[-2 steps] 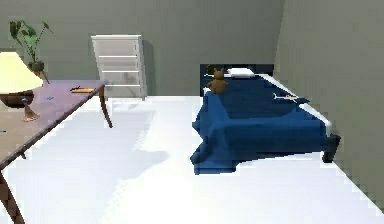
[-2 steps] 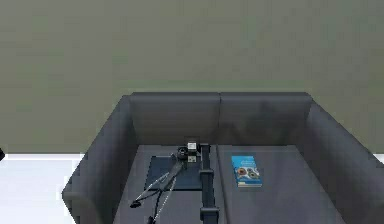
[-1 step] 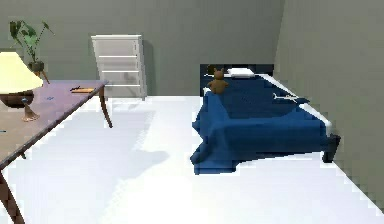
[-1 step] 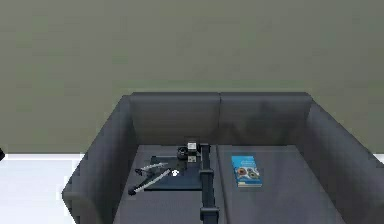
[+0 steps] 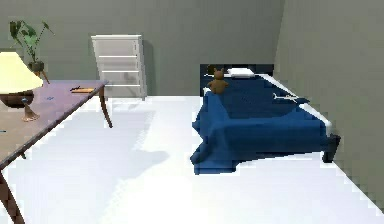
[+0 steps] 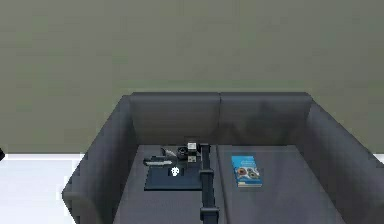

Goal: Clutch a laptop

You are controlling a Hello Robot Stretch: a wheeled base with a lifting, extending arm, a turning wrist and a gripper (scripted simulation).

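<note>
Laptop (image 6: 170,178): dark flat slab, pale mark at its middle, seemingly lid down. Lying on the seat of a dark grey sofa (image 6: 225,115), left of the cushion's middle in the arm side view. Not lifted; flat on the cushion as far as can be seen.

Arm (image 6: 207,195): dark bar rising from the bottom edge, just beside the laptop's right edge. Wrist at its far end, near the laptop's far right corner; jaws reaching left from it along the laptop's far edge. Over, beside or touching: impossible to say. Jaws apart or together: cannot tell. Holding anything: cannot tell either, with laptop and cushion right behind them.

Small pale-and-dark shape (image 6: 158,158) at the laptop's far edge, left of the wrist: the gripper's own fingers. Blue book (image 6: 247,170) on the same seat, on the arm's other side, near the laptop but apart from it.

Progress, as a judgement: finding and approach done, with the arm reaching over the seat at the target. Left to do: set the jaws on the laptop, take hold, raise it clear of the cushion. No sign of a finished grasp. Thin slab on soft cushion, so probably awkward to get an edge.

Forward view, away from the job: bed (image 5: 260,125) under a blue cover, white pillow (image 5: 240,72), brown toy-like figure (image 5: 217,80). White shelf unit (image 5: 120,65) against the wall. At left, a wooden surface (image 5: 50,112) carrying a lamp (image 5: 15,75) and a flat book-like thing (image 5: 83,90); potted plant (image 5: 30,42) behind.
</note>
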